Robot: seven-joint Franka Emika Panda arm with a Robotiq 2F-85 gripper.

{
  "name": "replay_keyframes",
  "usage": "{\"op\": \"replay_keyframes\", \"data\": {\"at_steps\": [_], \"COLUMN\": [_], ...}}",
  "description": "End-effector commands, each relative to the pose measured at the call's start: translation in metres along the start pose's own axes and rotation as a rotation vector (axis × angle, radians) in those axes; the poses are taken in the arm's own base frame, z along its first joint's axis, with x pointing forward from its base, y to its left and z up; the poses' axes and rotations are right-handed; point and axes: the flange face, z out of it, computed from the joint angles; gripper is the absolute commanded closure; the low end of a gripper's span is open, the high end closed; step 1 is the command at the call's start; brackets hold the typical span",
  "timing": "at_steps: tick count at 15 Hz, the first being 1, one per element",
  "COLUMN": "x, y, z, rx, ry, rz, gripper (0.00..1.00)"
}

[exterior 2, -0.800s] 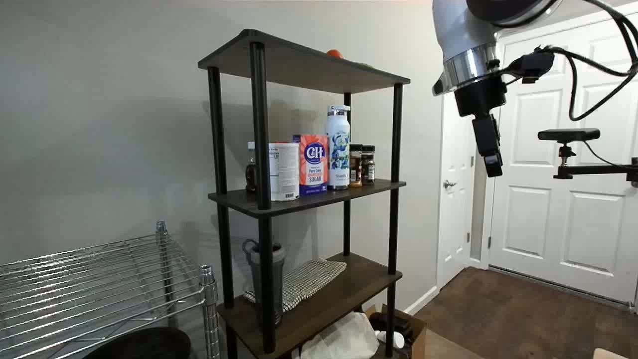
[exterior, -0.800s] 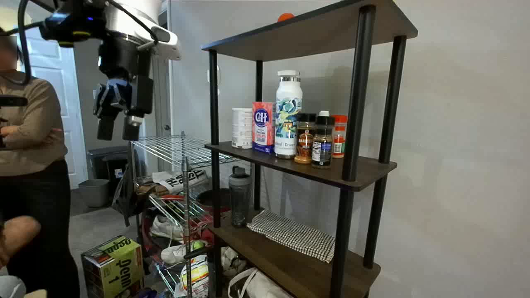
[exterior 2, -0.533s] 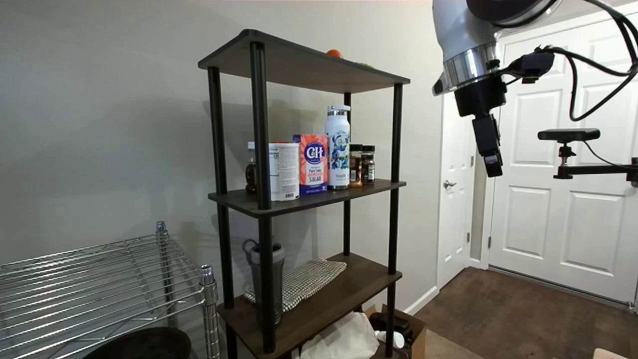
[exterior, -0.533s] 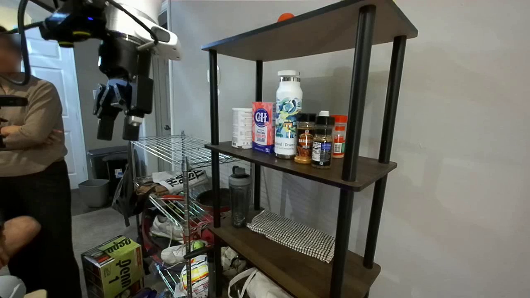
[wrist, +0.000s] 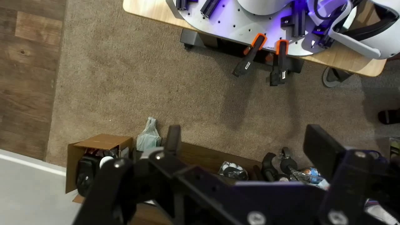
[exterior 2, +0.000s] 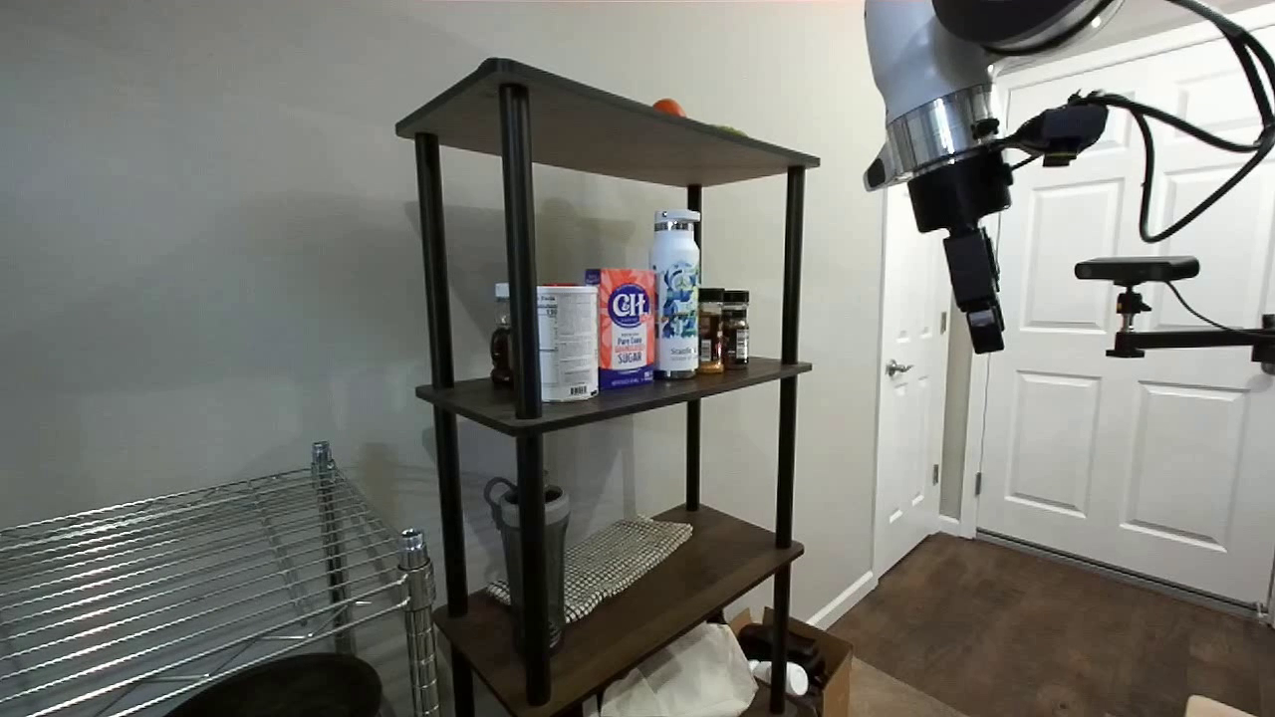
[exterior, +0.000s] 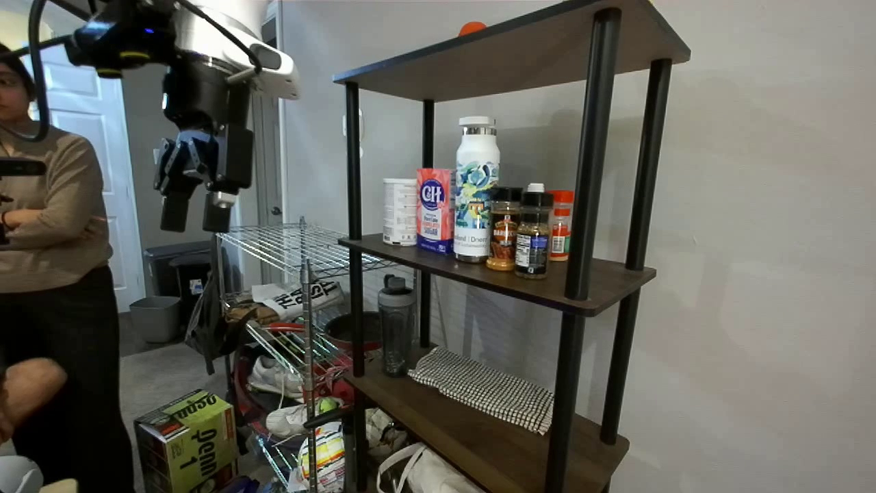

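While the black two-fingered gripper (exterior: 196, 216) hangs in mid-air, its jaws stand unclenched and wide apart.
In an exterior view it points down, left of a dark-brown, black-posted shelving unit (exterior: 609, 277) holding a white patterned bottle (exterior: 478, 192) and a pink-and-blue cardboard sugar box (exterior: 434, 212). In an exterior view it hangs right of that unit, well apart, with a black bar-shaped camera (exterior 2: 1136, 269) to its right. In the wrist view its spread fingers (wrist: 322, 147) show over brown carpet (wrist: 187, 81); a brown corrugated carton (wrist: 103, 141) stands left.
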Motion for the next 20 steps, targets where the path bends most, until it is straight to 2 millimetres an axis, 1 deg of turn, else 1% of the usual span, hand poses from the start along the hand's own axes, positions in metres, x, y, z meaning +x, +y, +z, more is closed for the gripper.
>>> {"op": "replay_keyframes", "data": {"at_steps": [1,4,7,9,12,15,17,18,20], "x": [0.004,0.014,0.024,0.032,0.045,0.056,0.06,0.057,0.058], "y": [-0.009,-0.02,-0.027,-0.023,-0.011,-0.007,-0.007,-0.009,-0.008], "z": [-0.022,-0.056,-0.076,-0.079,-0.079,-0.08,-0.078,-0.082,-0.081], "rx": [-0.027,-0.013,-0.025,-0.034,-0.089,-0.09,-0.075,-0.074,-0.073], "ry": [0.063,0.174,0.261,0.308,0.456,0.538,0.539,0.524,0.523], "rz": [-0.007,0.022,0.039,0.015,0.038,0.045,0.042,0.034,0.034], "gripper": [0.0,0.0,0.0,0.0,0.0,0.0,0.0,0.0,0.0]}}
